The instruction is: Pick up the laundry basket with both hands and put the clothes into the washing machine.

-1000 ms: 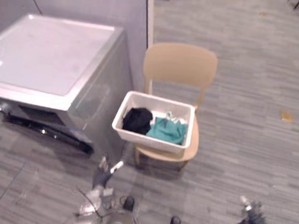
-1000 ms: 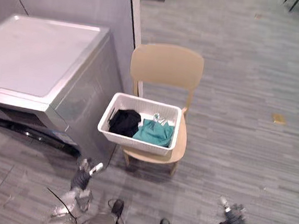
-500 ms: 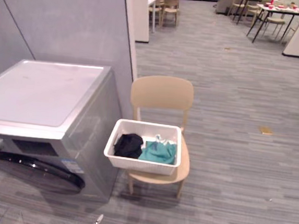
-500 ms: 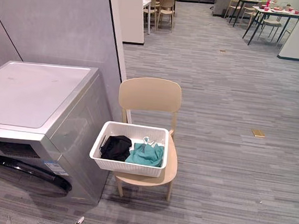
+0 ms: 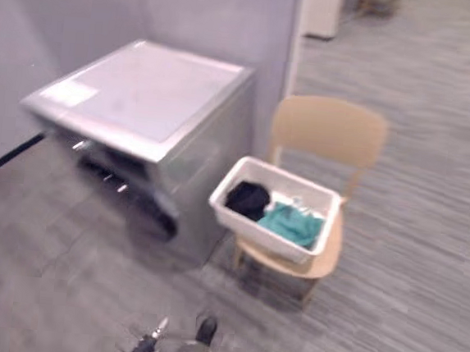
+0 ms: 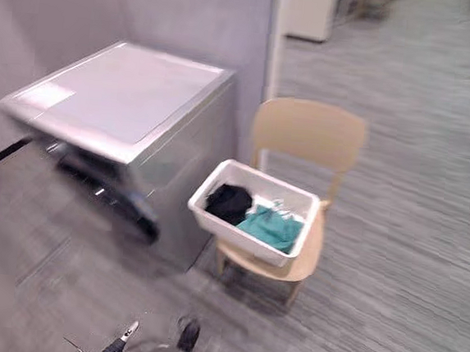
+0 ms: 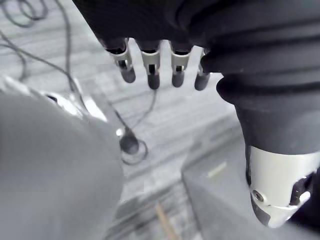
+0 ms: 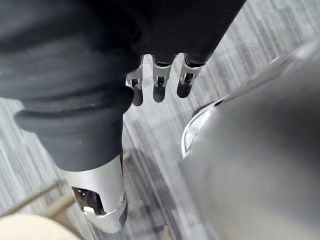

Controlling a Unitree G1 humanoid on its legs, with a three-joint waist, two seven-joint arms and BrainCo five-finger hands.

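Setting: an open office-type or commercial hall used as a test area, not a home laundry room. Evidence: grey striped flooring [image 5: 430,201] ran wide and unbroken to the far right. A plain grey partition wall [image 5: 216,18] stood at far left, with a white column [image 6: 307,9] beyond it. A silver front-loading washing machine [image 5: 151,103] stood free against the partition. A white plastic laundry basket [image 6: 238,238] sat on a tan wooden chair [image 5: 329,135] just right of the machine.
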